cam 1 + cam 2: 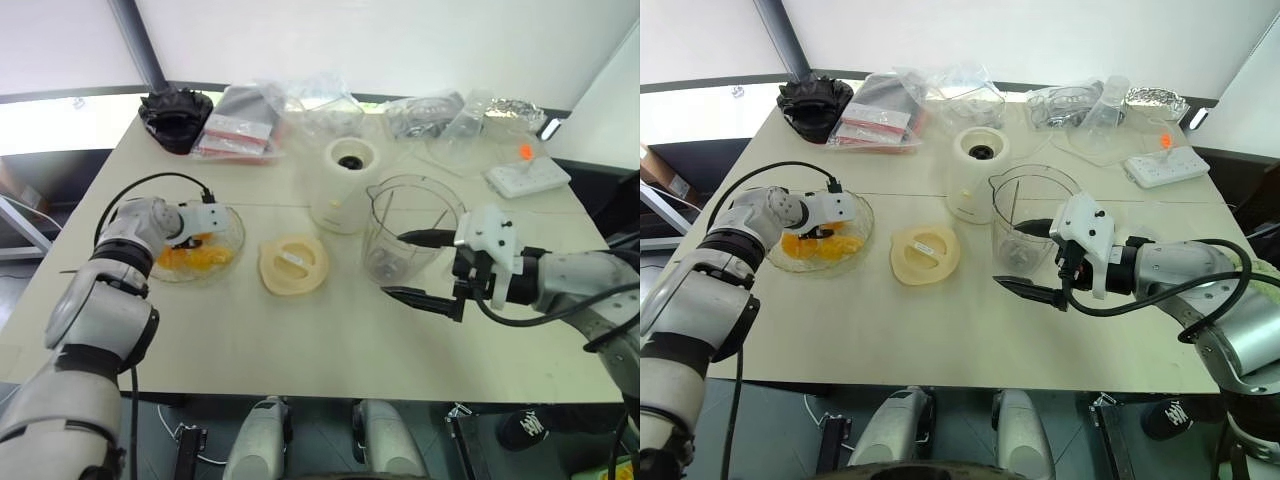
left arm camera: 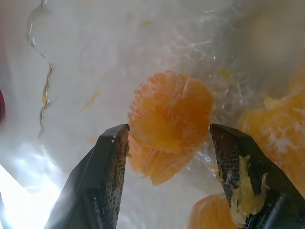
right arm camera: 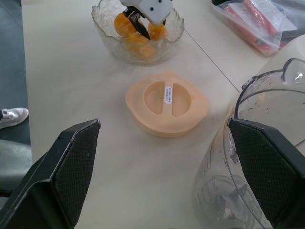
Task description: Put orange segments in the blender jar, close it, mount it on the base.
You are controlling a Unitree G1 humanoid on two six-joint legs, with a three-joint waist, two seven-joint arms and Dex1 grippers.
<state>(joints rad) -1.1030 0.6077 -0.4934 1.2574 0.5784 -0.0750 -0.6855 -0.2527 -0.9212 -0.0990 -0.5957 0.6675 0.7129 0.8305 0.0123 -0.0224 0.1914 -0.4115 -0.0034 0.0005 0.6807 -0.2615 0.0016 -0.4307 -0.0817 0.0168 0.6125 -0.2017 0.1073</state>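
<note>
A pale cream table (image 1: 300,340) stands on a dark grey floor (image 1: 30,200). Behind its far edge rises a white wall (image 1: 400,40), brightly lit, with a dark slanted pole (image 1: 140,40) crossing it toward the far left corner. A dark sill band (image 1: 60,97) runs along the wall's base. Even daylight falls over the tabletop.

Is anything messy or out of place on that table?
Mostly tidy. Pale orange pulp is smeared on one black finger of the left gripper, which is open around an orange segment in the shallow clear glass bowl. Nothing looks spilled or toppled.
</note>
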